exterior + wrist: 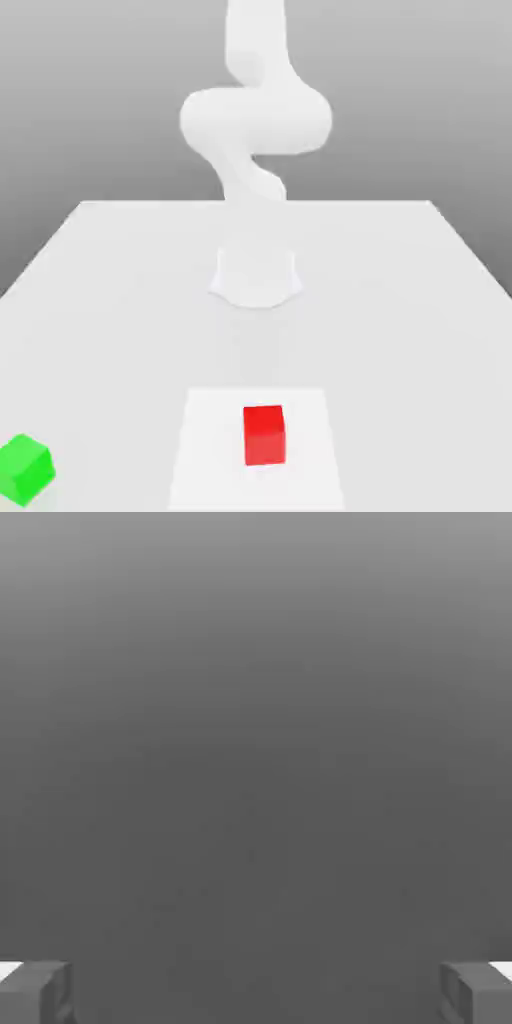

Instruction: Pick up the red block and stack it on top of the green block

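Note:
The red block [264, 434] rests on the table near its front edge, about the middle of the exterior view. Toward the exterior view's left, at the front corner, sits the green block [24, 466], well apart from the red one. In the hand view my gripper [256, 994] is open: its two grey fingertips [36, 992] stand far apart with nothing between them. Beyond them lies only a plain grey background, with neither block in that view.
The white arm [255, 115] rises from its round base [256, 275] at the table's middle and bends upward out of the picture. The pale grey table [120, 290] carries a lighter square patch [210, 440] under the red block.

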Robot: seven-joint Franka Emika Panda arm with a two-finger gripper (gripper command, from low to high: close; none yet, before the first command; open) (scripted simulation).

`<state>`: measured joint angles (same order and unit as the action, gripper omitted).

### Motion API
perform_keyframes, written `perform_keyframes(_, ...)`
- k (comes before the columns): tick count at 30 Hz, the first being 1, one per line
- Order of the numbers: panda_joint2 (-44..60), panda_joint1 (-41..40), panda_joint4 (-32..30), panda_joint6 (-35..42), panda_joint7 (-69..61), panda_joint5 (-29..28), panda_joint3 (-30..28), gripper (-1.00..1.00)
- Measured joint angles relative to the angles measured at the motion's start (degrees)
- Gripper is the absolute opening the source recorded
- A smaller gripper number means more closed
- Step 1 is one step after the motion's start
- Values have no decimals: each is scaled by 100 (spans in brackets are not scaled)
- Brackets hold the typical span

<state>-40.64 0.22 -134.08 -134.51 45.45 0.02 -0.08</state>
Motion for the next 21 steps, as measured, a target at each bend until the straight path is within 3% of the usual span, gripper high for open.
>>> perform_keyframes(21, 4401, 154, -1903, -2329, -321, 9, -30, 0)
